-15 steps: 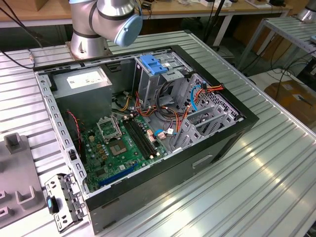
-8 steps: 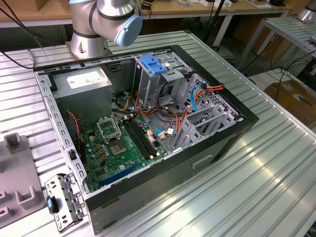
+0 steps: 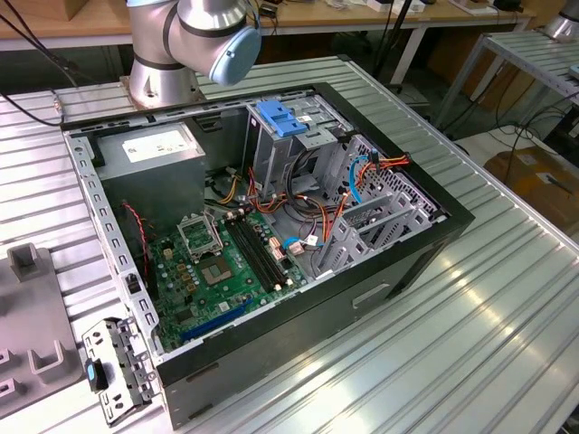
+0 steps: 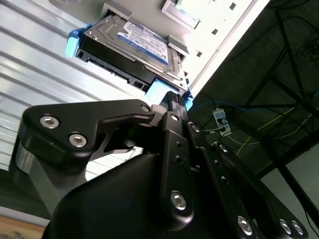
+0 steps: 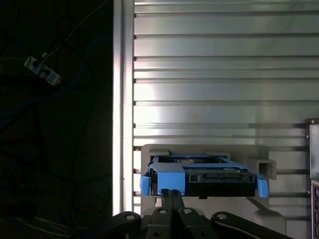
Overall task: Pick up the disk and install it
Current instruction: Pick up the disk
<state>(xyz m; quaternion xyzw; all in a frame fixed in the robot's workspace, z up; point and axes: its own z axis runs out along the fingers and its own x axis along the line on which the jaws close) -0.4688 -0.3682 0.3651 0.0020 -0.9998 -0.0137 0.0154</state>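
The disk (image 4: 130,42) is a flat silver metal slab with a white-and-blue label and blue plastic rails. It lies in a pale grey cradle (image 5: 199,150) on the ribbed aluminium worktop (image 5: 224,74). The black jaws of the gripper (image 5: 172,192) are drawn close, holding nothing. The arm's base (image 3: 163,63) stands at eleven o'clock of the open computer case (image 3: 271,354).

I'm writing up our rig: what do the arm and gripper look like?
The arm is silver-grey metal with rounded joints and a light blue cap. The gripper is matte black, built of linked bars fastened by silver screws.
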